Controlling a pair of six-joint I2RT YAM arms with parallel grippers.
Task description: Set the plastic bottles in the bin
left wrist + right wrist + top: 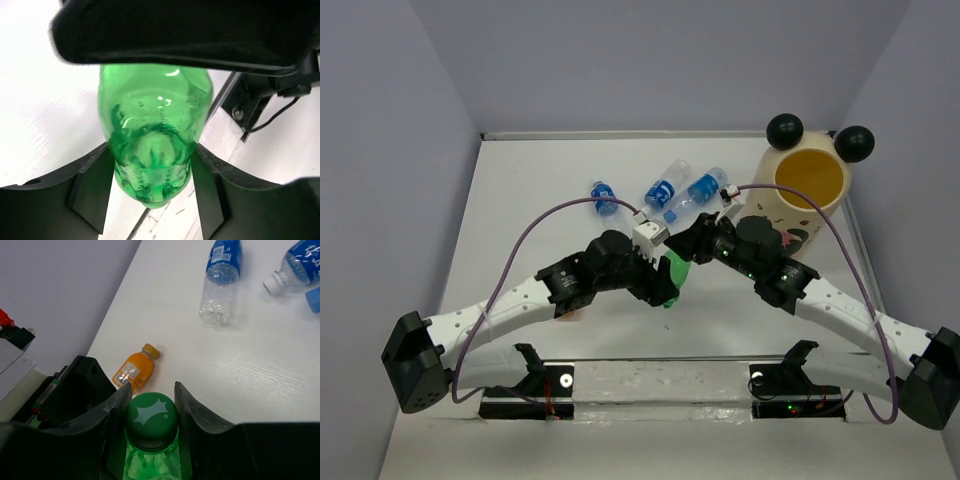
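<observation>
Handover is seemingly happening over the table (520,200): the left gripper (152,187) is letting go of the green bottle's body while the right gripper (151,399) is clamping its cap (151,416), since the bin (772,203) is standing far right.

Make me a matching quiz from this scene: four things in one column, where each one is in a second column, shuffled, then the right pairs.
Things
1. green bottle
2. orange bottle
3. blue-label bottles
4. bin

Places
A. standing upright at the far right of the table
B. lying on its side, apart from the others
C. gripped by the right claw as the left claw lets go
D. lying together at the far side of the table

Pairs: 1-C, 2-B, 3-D, 4-A
</observation>
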